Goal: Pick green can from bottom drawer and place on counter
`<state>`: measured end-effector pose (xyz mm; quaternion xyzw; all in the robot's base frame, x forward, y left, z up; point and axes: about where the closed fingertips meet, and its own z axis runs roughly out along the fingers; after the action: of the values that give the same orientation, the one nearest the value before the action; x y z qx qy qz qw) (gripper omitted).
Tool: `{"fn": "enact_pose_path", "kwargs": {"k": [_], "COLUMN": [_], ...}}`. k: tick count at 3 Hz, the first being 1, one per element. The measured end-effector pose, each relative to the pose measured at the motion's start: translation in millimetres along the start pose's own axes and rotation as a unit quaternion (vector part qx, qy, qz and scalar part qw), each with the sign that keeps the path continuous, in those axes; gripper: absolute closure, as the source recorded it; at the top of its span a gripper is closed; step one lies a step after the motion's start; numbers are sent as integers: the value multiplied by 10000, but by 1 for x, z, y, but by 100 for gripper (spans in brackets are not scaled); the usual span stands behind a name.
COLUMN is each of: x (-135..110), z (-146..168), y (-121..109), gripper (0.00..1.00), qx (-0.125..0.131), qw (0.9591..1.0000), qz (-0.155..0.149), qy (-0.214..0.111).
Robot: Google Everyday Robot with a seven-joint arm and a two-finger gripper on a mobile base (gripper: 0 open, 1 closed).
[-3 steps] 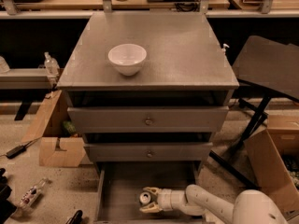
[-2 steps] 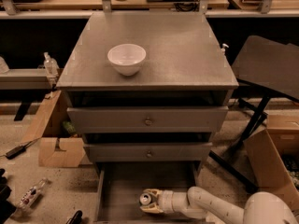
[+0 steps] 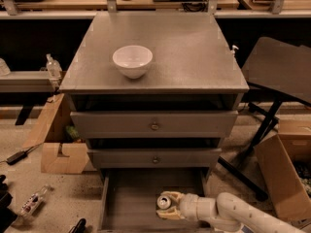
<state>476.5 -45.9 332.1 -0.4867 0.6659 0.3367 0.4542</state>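
Gripper: the gripper is at the bottom drawer, right of its middle and near its front part.
Gripper state: its two pale fingers are pressed on the two sides of the green can, one at the far side and one at the near side, so it pinches the can.
Green can: it is at the bottom drawer, between the fingers, and its silver lid shows toward the camera. I cannot tell if its base touches the drawer floor.
Arm: the white arm comes in from the lower right and reaches left over the drawer.
Bottom drawer: it is pulled out, below the two closed drawer fronts with small round knobs.
Counter: the counter is the grey top of the cabinet. A white bowl stands on its left part.
Floor: a cardboard box is left of the cabinet, another box is at the right, and a clear bottle lies at the lower left.
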Motion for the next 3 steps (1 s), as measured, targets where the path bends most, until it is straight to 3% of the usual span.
{"fn": "enact_pose_path", "kwargs": {"k": [2, 3], "x": [-148, -237], "z": [-99, -145], "y": [68, 60], "gripper": [100, 100], "qx": [-299, -90], "qw": [9964, 9963], "qz": [744, 759], "qy": [-277, -403]}}
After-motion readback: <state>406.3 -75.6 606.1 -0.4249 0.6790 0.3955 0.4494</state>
